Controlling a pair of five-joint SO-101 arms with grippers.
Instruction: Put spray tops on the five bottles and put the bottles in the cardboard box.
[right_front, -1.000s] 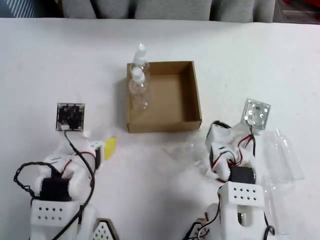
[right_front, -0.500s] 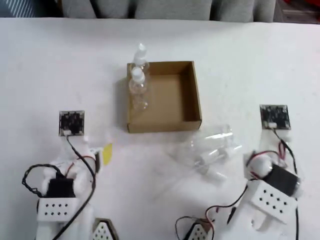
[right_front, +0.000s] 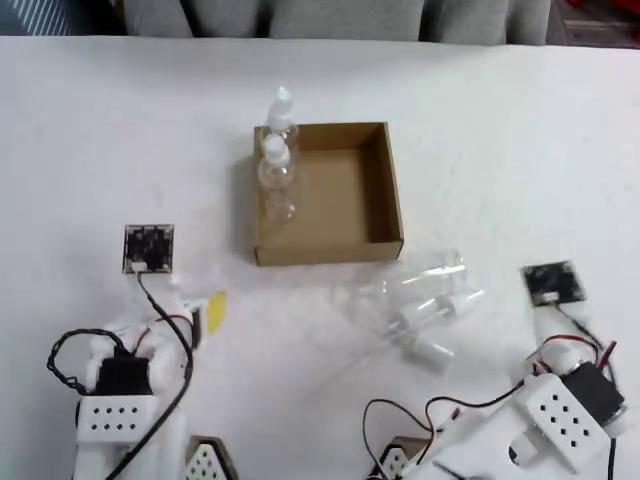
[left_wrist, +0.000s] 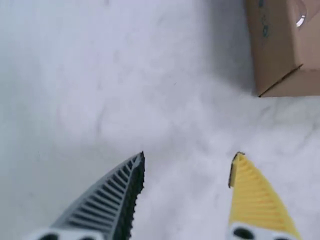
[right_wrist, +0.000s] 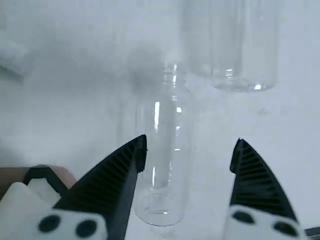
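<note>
**A:** How does the left gripper (left_wrist: 189, 156) stand?

**B:** Spread wide. There's a grey finger and a yellow one, with bare table (left_wrist: 100, 75) showing between them and nothing held. A corner of the cardboard box (left_wrist: 280, 50) sits a little ahead, on the yellow finger's side.

**A:** And the right gripper (right_wrist: 190, 141)?

**B:** Just as wide, and empty too. An uncapped clear bottle (right_wrist: 159, 170) lies on its side on the table beneath the gap. Neither finger grips it. A second clear bottle (right_wrist: 245, 45) lies farther on.

**A:** What's in the box?

**B:** From the high view, one topped bottle (right_front: 277, 185) rests against the left wall. Another topped bottle (right_front: 283, 112) is at the far left corner. I can't tell whether that one is inside or just behind the wall.

**A:** The rest of the bottles?

**B:** A heap of clear bottles (right_front: 415, 295) lies on the table just in front of the box's right corner. There are white spray tops (right_front: 432, 350) among them. I can't tell whether those are screwed on.

**A:** Anything different from a second ago?

**B:** The right arm (right_front: 565, 420) stood over that heap then, close to the box. It has since swung back to the table's near right corner, and the heap is uncovered. The left arm (right_front: 115, 400) has drawn back slightly. The box and its two topped bottles haven't shifted.
</note>
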